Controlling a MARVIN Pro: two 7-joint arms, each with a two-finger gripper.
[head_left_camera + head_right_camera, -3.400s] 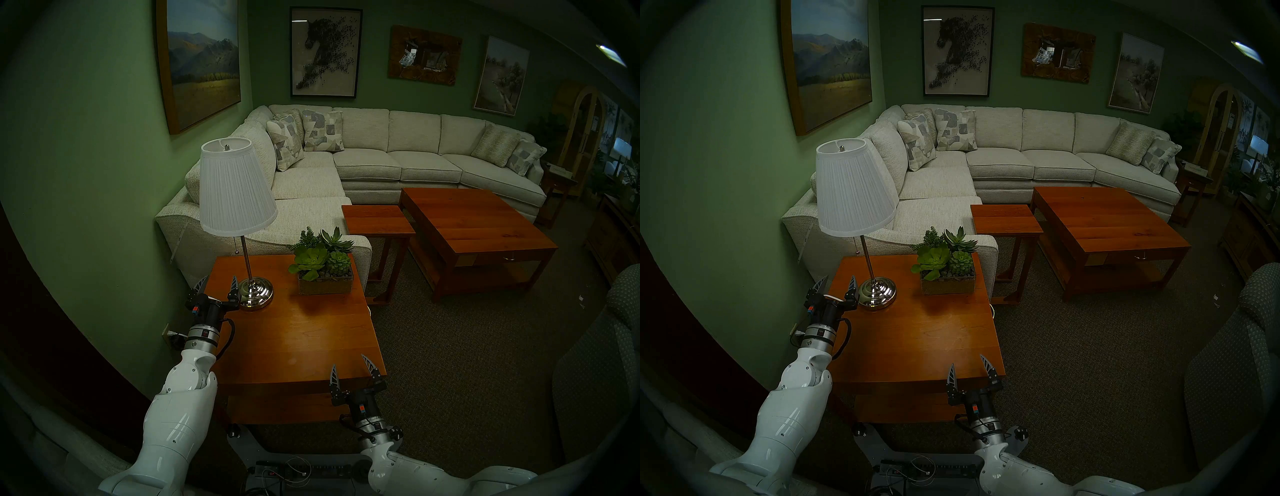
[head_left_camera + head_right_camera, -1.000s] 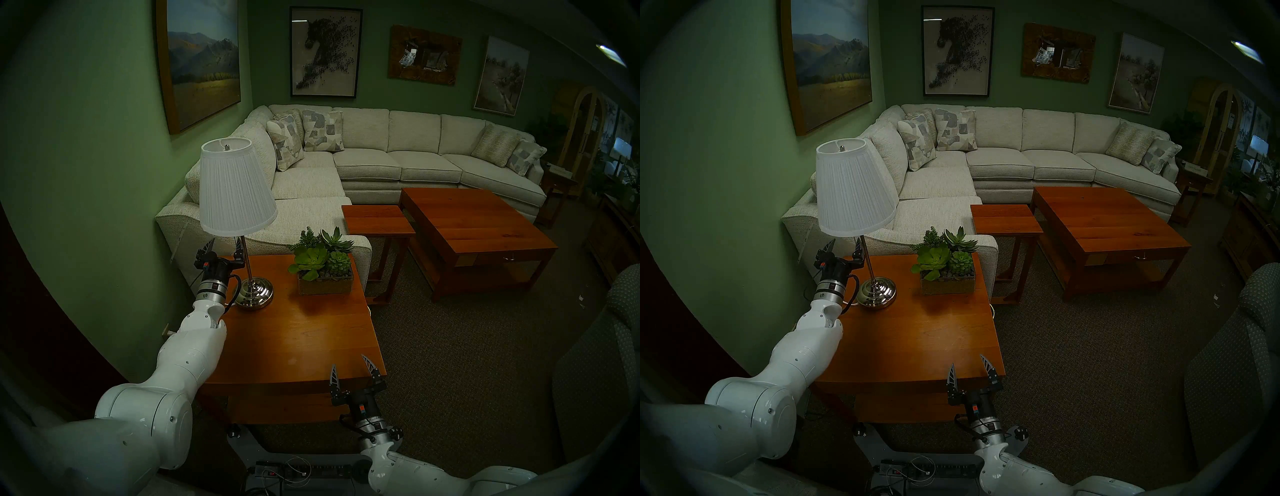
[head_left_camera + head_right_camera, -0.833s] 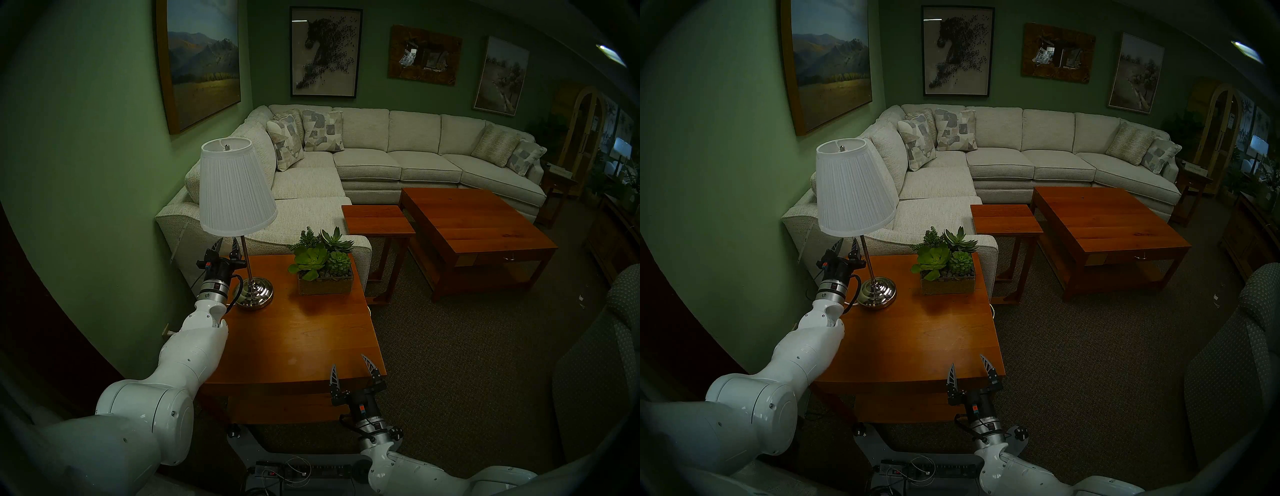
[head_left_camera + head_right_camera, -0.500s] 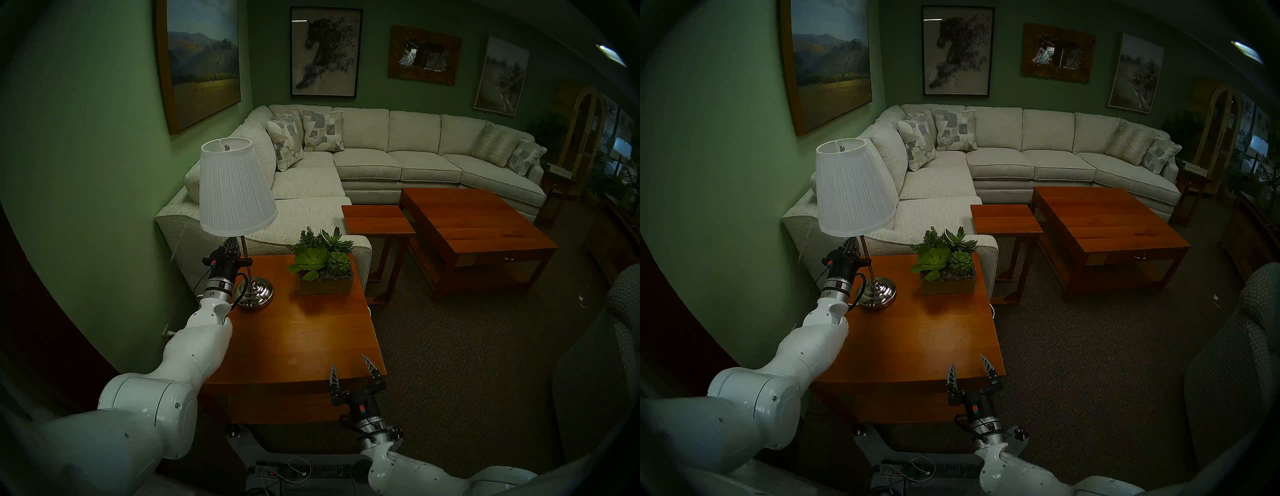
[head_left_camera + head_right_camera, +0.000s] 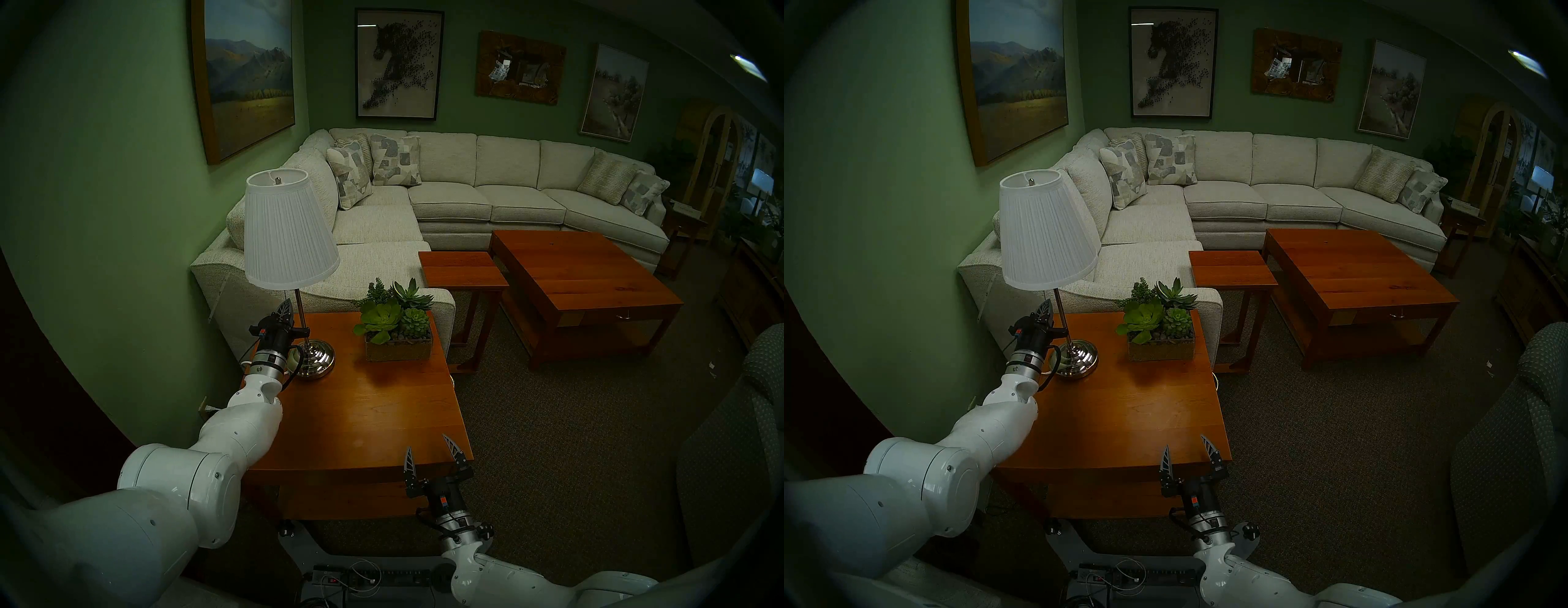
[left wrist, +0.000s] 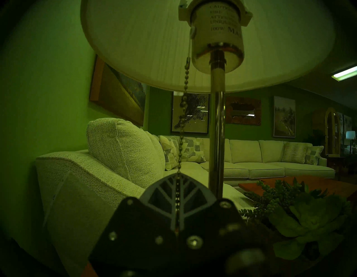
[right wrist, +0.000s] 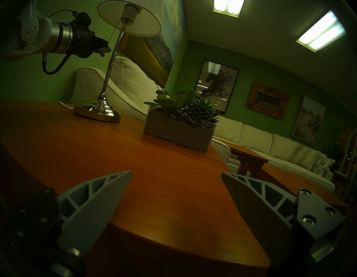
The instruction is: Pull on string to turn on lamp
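The room is dimly lit from ceiling panels (image 7: pixel 320 32) seen bright in the right wrist view, and both wrist views are tinted green. A dark fisheye rim is seen around every view. Below the lamp (image 6: pixel 193 44) shade, the near gripper body is blurred.

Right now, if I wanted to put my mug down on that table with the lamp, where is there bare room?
The side table is bare across its whole near half, between the planter and the right gripper at its front edge. The far left corner is crowded: the lamp base stands there, with the left gripper shut on the pull chain beside the pole.
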